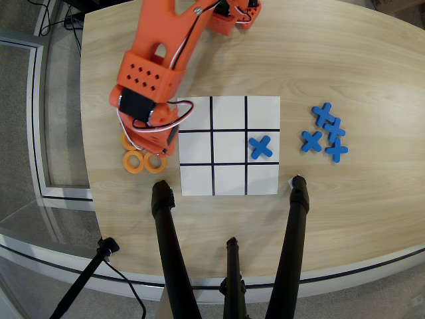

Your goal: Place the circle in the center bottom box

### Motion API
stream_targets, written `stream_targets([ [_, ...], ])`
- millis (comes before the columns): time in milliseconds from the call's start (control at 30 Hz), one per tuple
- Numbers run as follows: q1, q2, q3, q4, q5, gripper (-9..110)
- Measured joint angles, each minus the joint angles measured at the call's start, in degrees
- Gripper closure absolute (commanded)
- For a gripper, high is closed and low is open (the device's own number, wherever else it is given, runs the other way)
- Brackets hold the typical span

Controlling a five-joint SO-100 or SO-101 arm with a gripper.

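Orange rings lie on the table left of the grid: two side by side, and a third partly hidden under the arm. My orange gripper hangs over these rings, just left of the grid's middle row. The arm's body hides the fingers, so I cannot tell whether they are open or hold anything. The white nine-cell grid lies mid-table. Its middle cell in the row facing my base is bare. One blue cross lies in the middle row's right cell.
Several blue crosses lie in a cluster right of the grid. Black tripod legs stand on the table just below the grid. The table's left edge runs close to the rings.
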Motion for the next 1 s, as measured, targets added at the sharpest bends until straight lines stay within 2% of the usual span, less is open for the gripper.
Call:
stream_targets([
  [1000, 0.5, -13.2, -1.2, -5.6, -0.4, 86],
])
